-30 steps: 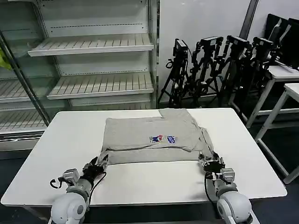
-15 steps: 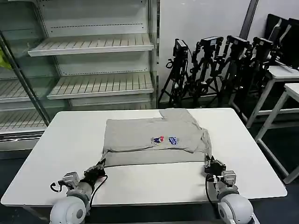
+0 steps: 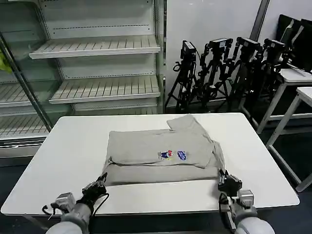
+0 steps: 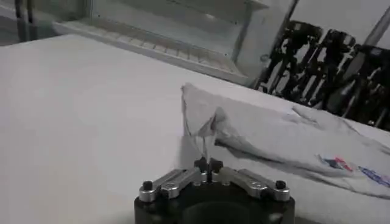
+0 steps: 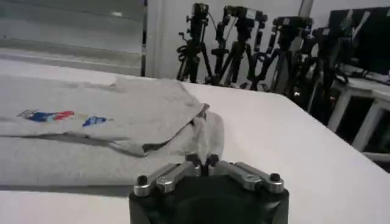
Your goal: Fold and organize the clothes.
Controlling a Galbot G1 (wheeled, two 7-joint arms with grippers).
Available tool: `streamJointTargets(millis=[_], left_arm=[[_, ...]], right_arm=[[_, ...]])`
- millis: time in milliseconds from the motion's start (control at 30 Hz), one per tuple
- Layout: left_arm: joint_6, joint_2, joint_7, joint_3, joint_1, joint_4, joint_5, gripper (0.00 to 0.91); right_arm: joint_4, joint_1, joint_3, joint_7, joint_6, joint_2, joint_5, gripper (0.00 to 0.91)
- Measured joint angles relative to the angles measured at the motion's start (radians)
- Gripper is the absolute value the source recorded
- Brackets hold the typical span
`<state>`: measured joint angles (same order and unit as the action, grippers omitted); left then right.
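Both arms low at the desk's point(image 3: 63, 146) near edge, reaching forward flat over the top. Left gripper point(image 3: 97, 184) near the near-left corner, at the shirt's point(image 3: 156, 153) near-left corner. Right gripper point(image 3: 227, 181) toward the near-right corner, at the shirt's near-right corner.

Left wrist view: left gripper point(image 4: 208, 164) fingers pressed together on a thin bit of shirt point(image 4: 286, 143) hem, the cloth rising in a small peak just beyond the tips. Right wrist view: right gripper point(image 5: 202, 160) fingers likewise closed, pinching the bunched edge of the shirt point(image 5: 109, 115) at the sleeve side.

Shirt lies mid-desk, folded once into a wide band, one sleeve sticking out toward the far edge. Near hem lies a little short of the near edge.

Head view gives the whole layout: the shirt's outline and the chest print point(image 3: 173, 155) facing up right of centre. Wrist views add the pinch itself, which the head view leaves too small to read. Right wrist view shows the print point(image 5: 58, 115) in red and blue.

Behind the desk: a glass-door cabinet point(image 3: 92, 63) with bare white shelves, far left. A cluster of black tripods point(image 3: 229, 68) stands far right.
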<state>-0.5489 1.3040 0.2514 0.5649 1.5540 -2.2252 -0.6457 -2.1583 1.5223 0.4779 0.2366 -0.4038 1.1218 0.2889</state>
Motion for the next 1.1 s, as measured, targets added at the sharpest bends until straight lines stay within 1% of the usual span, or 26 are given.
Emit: streamJointTargets(millis=[67,100,133,167,200,233,467,733,900,1100], left_arm=[[0.0,0.0,0.006,0.002,0.035,-0.026,0.009,0.01],[-0.001,-0.001,0.008,0.003,0.049,-0.036,0.013,0.03],[-0.002,-0.002,0.01,0.004,0.063,-0.046,0.016,0.121],[-0.004,-0.003,0.011,0.006,0.078,-0.057,0.022,0.595],[-0.005,-0.004,0.012,0.006,0.09,-0.065,0.025,0.836],[-0.007,-0.006,0.012,0.007,0.101,-0.073,0.027,0.907],[-0.019,-0.013,0.014,0.023,0.155,-0.125,0.038,0.907],[-0.021,-0.034,0.016,0.059,0.162,-0.165,0.022,0.907],[-0.021,-0.061,0.019,0.073,0.11,-0.154,-0.017,0.907],[-0.026,-0.101,0.034,0.044,-0.037,-0.072,-0.043,0.907]], right_arm=[[-0.032,0.04,0.007,0.005,0.001,-0.003,-0.007,0.0],[-0.046,0.059,0.011,0.007,0.001,-0.005,-0.01,0.111],[-0.061,0.079,0.016,0.009,-0.001,-0.008,-0.012,0.897],[-0.073,0.096,0.021,0.011,-0.002,-0.01,-0.015,0.907],[-0.083,0.111,0.025,0.012,-0.004,-0.011,-0.017,0.907],[-0.094,0.126,0.03,0.013,-0.007,-0.012,-0.019,0.907],[-0.15,0.176,0.057,0.018,-0.014,-0.007,-0.032,0.907],[-0.187,0.156,0.074,0.029,-0.005,-0.009,-0.022,0.907],[-0.153,0.048,0.049,0.047,-0.021,-0.001,-0.004,0.907],[-0.03,-0.164,-0.015,0.058,-0.051,0.004,0.029,0.907]])
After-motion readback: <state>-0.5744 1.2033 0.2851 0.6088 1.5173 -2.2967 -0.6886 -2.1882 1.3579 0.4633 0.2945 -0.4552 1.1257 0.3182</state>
